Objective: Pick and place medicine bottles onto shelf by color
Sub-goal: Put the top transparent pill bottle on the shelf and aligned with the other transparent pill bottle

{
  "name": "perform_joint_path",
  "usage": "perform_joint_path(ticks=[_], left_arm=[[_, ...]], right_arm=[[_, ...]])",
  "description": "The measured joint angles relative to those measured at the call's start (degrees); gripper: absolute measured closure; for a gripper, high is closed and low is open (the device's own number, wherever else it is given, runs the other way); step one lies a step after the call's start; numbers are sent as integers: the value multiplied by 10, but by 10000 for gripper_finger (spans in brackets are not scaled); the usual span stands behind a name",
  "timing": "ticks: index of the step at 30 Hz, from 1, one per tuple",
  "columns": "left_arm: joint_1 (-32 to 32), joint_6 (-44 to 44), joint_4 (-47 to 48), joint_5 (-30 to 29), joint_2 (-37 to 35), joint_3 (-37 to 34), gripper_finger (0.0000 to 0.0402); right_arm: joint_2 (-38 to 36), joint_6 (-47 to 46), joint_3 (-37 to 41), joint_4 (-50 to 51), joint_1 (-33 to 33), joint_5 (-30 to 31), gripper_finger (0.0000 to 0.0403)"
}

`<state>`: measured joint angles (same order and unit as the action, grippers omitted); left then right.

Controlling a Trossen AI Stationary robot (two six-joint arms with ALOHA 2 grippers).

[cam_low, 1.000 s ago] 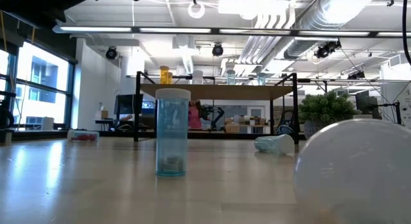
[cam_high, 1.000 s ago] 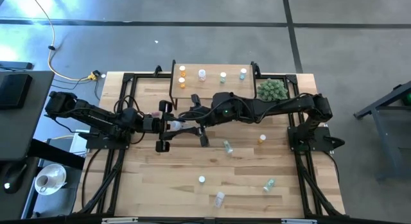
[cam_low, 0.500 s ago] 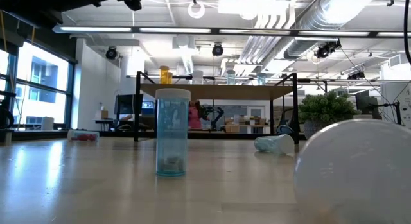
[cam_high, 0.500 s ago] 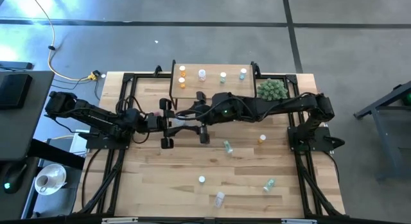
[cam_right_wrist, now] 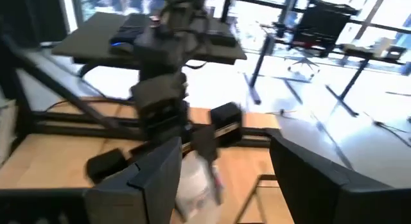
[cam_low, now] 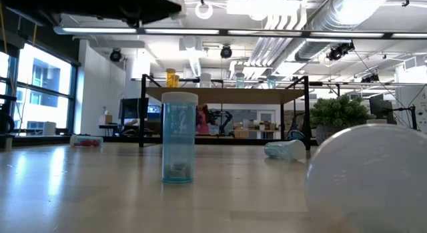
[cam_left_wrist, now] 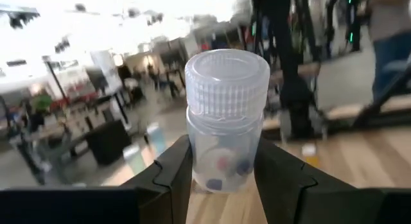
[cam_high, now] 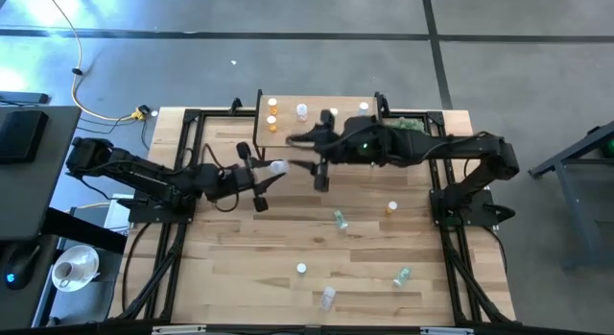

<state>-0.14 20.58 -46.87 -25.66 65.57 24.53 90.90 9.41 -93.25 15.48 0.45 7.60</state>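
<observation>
Two dark fingers (cam_left_wrist: 173,172) of the left gripper (cam_high: 267,172) are clamped on a clear bottle (cam_left_wrist: 226,118) with a white cap, held upright above the table (cam_high: 230,258) just in front of the shelf (cam_high: 288,131). It has no tint. The right gripper (cam_high: 309,153) has its jaws apart and empty, near the shelf's front edge, where five bottles stand; a blue bottle (cam_low: 179,137) stands on the table.

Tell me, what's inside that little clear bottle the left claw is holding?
Inside the bottle, gripped by the left gripper, a few small bits lie at the bottom: one reddish, two bluish. The dark fingers cover its lower sides, so anything there is hidden.
</observation>
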Motion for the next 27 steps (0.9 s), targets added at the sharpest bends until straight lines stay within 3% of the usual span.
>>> perform_joint_path(ticks=[6,9,21,27], left_arm=[[26,-79,217,39,-3,69,273],[36,-120,282,68,-3,91,273],[54,-189,331,90,-3,93,273],[54,-189,332,93,-3,93,273]], right_arm=[[-6,-16,-27,42,-32,1,174],[-3,-17,-45,68,-42,-6,174],[60,10,-47,142,-44,-119,174],[99,47,-47,138,-44,-126,174]])
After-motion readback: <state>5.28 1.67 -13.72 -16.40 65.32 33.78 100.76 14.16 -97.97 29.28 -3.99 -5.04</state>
